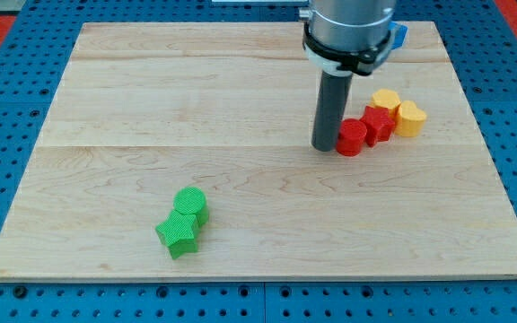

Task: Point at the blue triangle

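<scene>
Only a small blue piece (400,35) shows at the view's top right, mostly hidden behind the arm; its shape cannot be made out. My tip (324,146) rests on the board right of centre, touching or just left of a red round block (352,137). The blue piece lies well above the tip, towards the board's top edge.
A red star-like block (377,122) sits right of the red round one. A yellow block (385,99) and a yellow heart-like block (410,117) lie next to it. A green round block (190,203) and a green star (179,233) lie at bottom left. The wooden board (151,108) sits on a blue pegboard.
</scene>
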You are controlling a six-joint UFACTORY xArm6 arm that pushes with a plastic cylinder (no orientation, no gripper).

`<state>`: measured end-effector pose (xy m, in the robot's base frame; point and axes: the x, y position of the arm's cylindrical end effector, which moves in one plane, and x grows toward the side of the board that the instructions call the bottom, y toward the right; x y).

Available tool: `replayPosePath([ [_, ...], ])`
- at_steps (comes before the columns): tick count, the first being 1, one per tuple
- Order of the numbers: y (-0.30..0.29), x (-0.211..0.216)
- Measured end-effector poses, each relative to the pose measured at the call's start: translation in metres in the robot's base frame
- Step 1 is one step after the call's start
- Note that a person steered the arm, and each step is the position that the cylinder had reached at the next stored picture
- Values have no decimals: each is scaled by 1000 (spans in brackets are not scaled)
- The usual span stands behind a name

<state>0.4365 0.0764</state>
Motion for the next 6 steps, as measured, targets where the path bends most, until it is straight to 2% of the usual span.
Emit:
replayPosePath([
  [2, 22, 0],
  [3, 20, -25],
  [4, -19, -76],
  [5, -19, -127],
  [6, 17, -134],
])
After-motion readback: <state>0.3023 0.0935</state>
